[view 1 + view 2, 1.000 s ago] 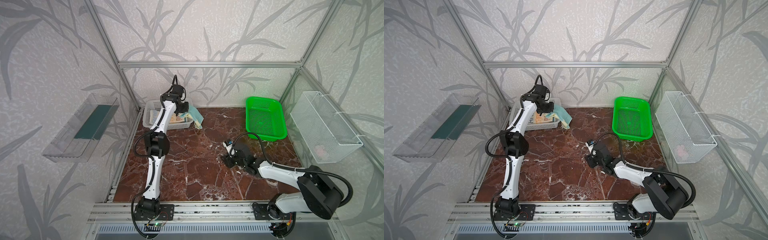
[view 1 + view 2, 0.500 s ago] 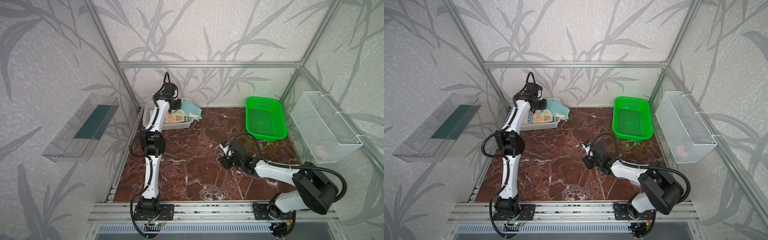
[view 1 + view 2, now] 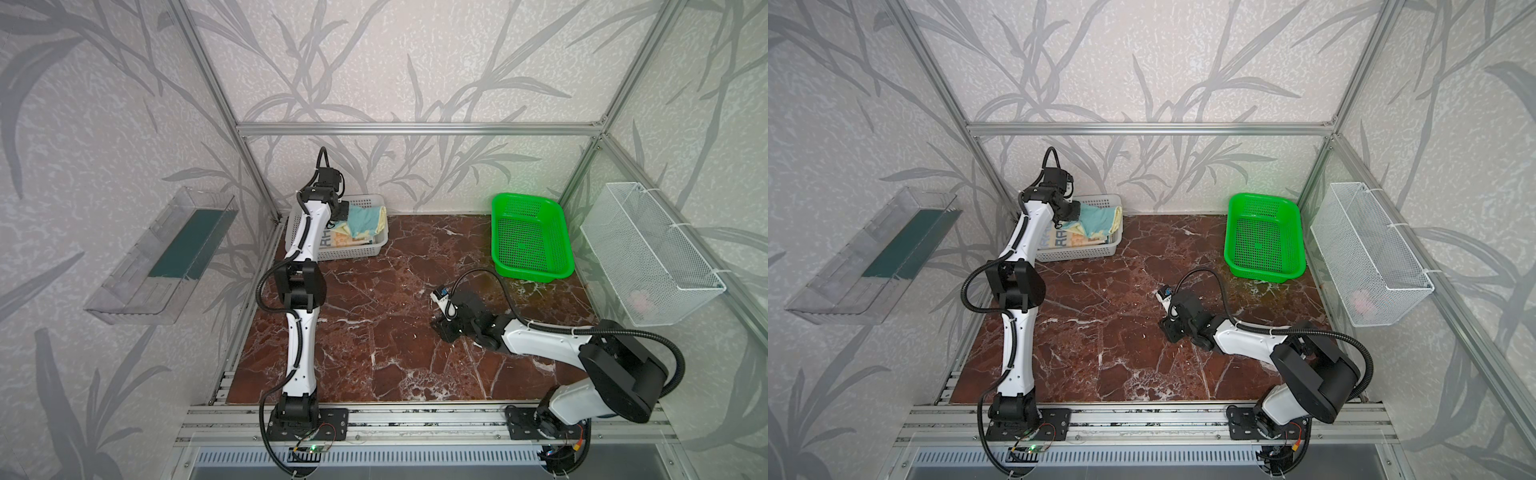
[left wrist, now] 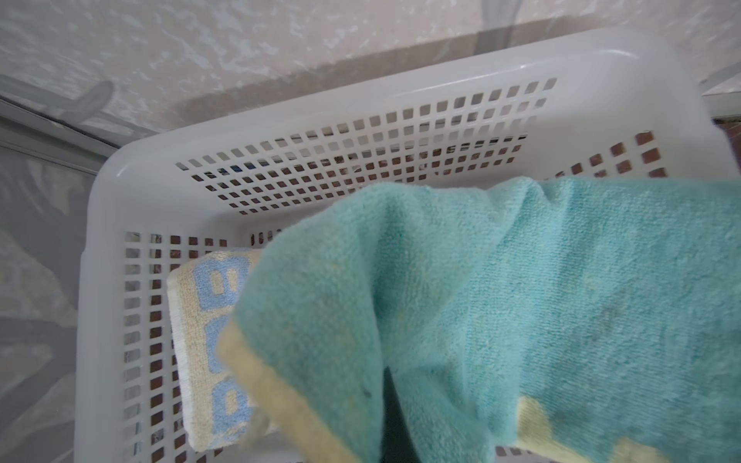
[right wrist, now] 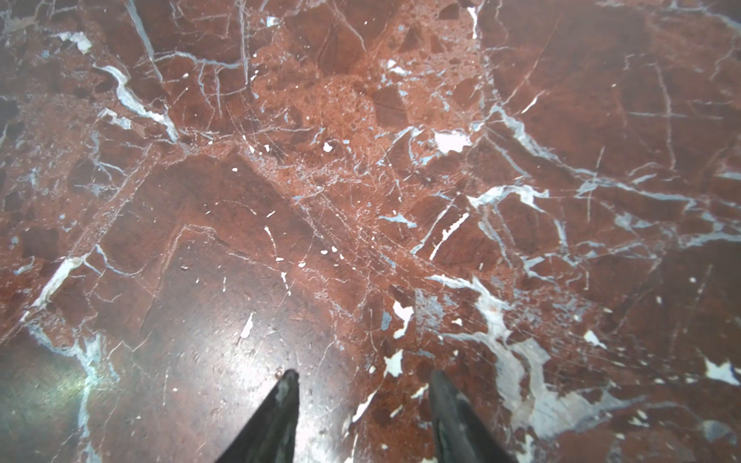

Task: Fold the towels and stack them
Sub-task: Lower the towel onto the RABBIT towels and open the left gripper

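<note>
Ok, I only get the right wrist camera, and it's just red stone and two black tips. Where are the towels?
Observer: Over at the white basket, in the back left corner.
Operator: Is the robot holding one?
Observer: Yes, the left end effector is shut on the teal and yellow towel, holding it above that basket.
Operator: What's underneath?
Observer: A towel with blue letters, lying inside the basket.

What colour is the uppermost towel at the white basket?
The towel is teal with pale yellow edging; it shows best in the left wrist view.
</note>
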`<state>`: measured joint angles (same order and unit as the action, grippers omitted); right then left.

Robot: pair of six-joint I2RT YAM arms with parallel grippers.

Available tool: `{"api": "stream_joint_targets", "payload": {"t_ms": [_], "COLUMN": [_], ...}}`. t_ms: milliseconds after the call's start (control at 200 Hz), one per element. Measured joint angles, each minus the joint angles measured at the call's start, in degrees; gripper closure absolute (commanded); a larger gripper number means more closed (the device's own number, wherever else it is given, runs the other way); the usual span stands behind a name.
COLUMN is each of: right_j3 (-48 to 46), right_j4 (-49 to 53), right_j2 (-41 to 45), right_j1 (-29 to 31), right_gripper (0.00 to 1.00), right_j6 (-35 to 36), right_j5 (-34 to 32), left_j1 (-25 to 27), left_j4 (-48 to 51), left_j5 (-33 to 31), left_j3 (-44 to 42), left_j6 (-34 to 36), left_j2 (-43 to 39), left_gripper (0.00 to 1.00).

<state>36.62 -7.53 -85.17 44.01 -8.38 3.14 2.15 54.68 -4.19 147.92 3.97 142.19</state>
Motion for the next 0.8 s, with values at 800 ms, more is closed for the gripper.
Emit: {"api": "stream_joint_targets", "payload": {"t_ms": [800], "right_j3": [6.4], "right_j4": [5.46], "right_j2": [-4.17], "right_j1": [4.13], "right_gripper": [0.47], "right_j6": [0.39], "right_j5": [-2.67], "left_j1": [-3.04], "left_j4": [-2.71], "left_j5": [-5.99], "left_j3": [-2.49], "left_j6": [3.08], "left_j2": [3.32], "left_gripper": [0.82]}}
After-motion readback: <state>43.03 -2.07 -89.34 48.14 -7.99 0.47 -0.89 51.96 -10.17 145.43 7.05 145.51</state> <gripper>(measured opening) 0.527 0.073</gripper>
